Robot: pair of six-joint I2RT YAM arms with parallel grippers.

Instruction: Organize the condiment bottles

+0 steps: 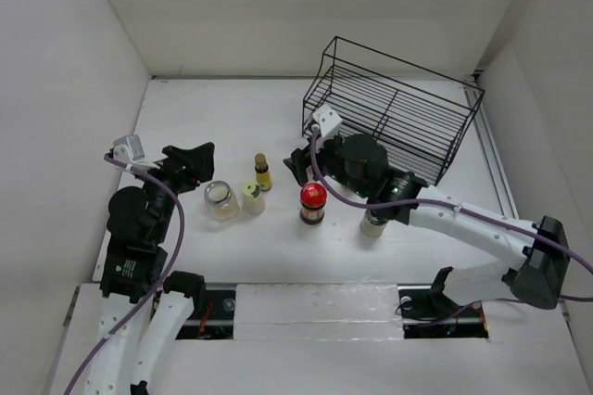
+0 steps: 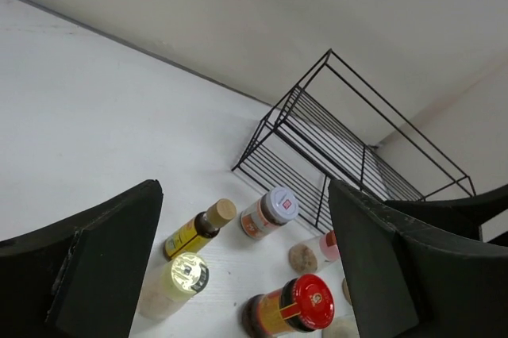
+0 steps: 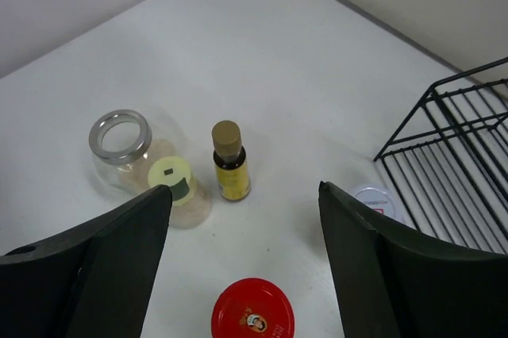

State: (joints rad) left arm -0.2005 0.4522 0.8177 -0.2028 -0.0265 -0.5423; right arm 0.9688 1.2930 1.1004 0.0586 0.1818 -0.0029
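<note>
One red-capped bottle [image 1: 312, 202] mid-table, pale-yellow-capped bottle [image 1: 252, 197] and silver-rimmed jar [image 1: 220, 198] to its left, brown-capped bottle [image 1: 263, 172] just behind them, we see the left gripper [image 1: 199, 168] near the jar, right gripper [image 1: 298, 165] behind the red cap, both wide open and empty, black wire rack [image 1: 398, 108] back right.

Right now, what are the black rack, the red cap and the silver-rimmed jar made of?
The rack looks like thin black-coated metal wire: skinny see-through bars. The red cap is glossy, maybe plastic or painted metal. The jar is clear, glass or plastic; its rim looks like silvery metal.
</note>
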